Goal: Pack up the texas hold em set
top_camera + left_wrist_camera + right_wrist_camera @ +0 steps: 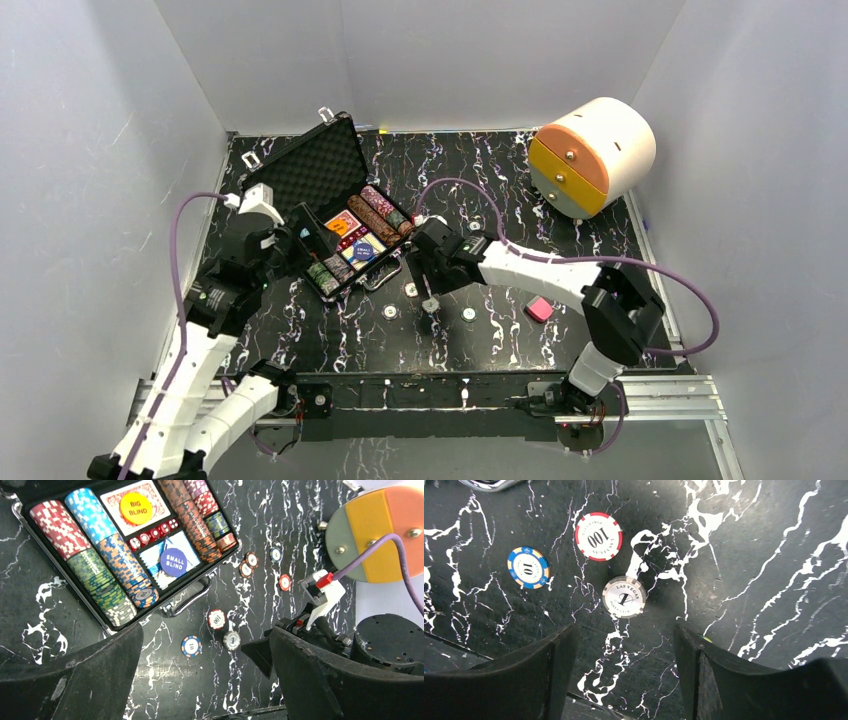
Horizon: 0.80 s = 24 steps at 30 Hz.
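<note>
The black case (pixel 312 165) lies open at the back left, its foam lid up. Rows of multicolour chips (pixel 102 567), a yellow BIG BLIND button (pixel 135 508), a blue SMALL BLIND button (pixel 173 562) and red dice (pixel 150 534) sit in it. Loose chips lie in front of its handle: a red 100 (pixel 598 536), a blue 10 (pixel 528 567) and a grey 1 (pixel 624 596). My right gripper (pixel 624 640) is open and empty, just above the grey chip (pixel 430 305). My left gripper (pixel 205 680) is open and empty over the case's near-left end (pixel 297 243).
Several more loose chips (pixel 251 560) lie by the case's right end, and one (pixel 468 314) lies right of my right gripper. A small pink block (pixel 540 309) sits at the right. A large cream-and-orange cylinder (pixel 595 155) stands at the back right. Grey walls enclose the table.
</note>
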Tool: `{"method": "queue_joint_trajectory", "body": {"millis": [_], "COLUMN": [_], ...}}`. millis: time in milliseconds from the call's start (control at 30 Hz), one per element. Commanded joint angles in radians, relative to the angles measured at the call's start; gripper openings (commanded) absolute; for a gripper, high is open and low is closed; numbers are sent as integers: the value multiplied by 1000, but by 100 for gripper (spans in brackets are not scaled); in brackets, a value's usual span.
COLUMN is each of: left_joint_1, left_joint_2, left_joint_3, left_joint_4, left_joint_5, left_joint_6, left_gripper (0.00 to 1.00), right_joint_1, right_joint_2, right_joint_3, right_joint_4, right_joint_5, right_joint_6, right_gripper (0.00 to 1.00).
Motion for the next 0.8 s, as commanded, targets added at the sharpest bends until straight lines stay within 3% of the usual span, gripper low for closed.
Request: {"method": "queue_joint_trajectory", "body": {"millis": [0,300,767], "left_joint_1": [-1,-1,-1], "left_joint_2": [15,81,98], "left_joint_3": [-48,-125,-138], "left_joint_4": [78,157,155], "left_joint_5": [25,72,66], "left_joint_6": [-49,-112,-108], "left_gripper": [96,89,96], "right_joint_1": [4,5,43], "right_joint_2": [46,118,256], "right_joint_3": [-31,-29,50], "right_joint_4": [41,63,21], "right_joint_5": [-49,-38,-14], "right_joint_6": [43,27,-61], "right_gripper": [74,68,70]}}
